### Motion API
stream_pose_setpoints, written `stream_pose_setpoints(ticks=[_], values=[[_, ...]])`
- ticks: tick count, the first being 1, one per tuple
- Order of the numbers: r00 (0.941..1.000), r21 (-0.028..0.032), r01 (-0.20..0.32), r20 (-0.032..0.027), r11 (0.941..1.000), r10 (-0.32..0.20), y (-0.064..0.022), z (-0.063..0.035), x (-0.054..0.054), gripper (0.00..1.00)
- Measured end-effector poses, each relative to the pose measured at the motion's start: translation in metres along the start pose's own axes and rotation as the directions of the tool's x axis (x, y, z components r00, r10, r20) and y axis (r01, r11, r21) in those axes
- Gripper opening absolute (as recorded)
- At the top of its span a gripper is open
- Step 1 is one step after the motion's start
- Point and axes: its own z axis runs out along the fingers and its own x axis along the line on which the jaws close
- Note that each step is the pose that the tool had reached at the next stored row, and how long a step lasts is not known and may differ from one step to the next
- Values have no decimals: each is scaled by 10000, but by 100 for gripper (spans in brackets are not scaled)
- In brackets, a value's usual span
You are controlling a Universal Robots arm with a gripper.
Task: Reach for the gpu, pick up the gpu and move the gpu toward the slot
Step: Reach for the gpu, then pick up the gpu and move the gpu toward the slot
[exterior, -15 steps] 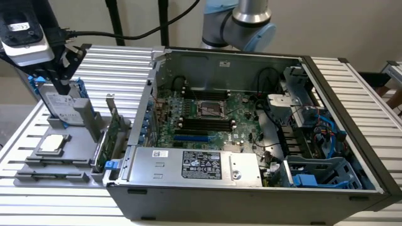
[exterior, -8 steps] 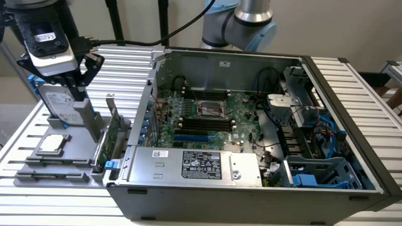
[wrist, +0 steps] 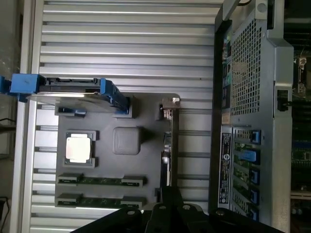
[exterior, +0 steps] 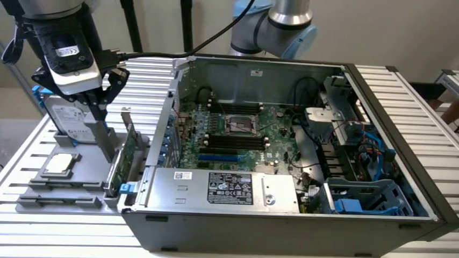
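One small sideways offset of the hand (exterior: pixel 97 112), whose opening I cannot tell, could tip the thin edge-on gpu (exterior: pixel 128 153) out of its grey tray (exterior: pixel 61 193).

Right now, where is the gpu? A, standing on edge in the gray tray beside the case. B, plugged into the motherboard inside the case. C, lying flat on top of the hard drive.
A: the gpu stands on edge in the gray tray, just outside the open case, with the gripper above the tray.
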Motion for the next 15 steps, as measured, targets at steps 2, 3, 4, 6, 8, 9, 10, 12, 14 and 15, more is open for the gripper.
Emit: stream_pose_setpoints(ticks=[2,3,4,6,8,9,10,12,14,15], values=[[10000,-1,1,1,10000,-1,0,1,-1,11],[10000,-1,1,1,10000,-1,0,1,-1,11],[10000,-1,1,1,10000,-1,0,1,-1,11],[10000,-2,1,1,10000,-1,0,1,-1,11],[10000,-1,1,1,10000,-1,0,1,-1,11],[10000,-1,2,1,10000,-2,0,1,-1,11],[10000,-1,1,0,10000,-1,0,1,-1,11],[10000,-1,1,1,10000,-1,0,1,-1,11],[10000,-1,1,1,10000,-1,0,1,-1,18],[10000,-1,1,1,10000,-1,0,1,-1,24]])
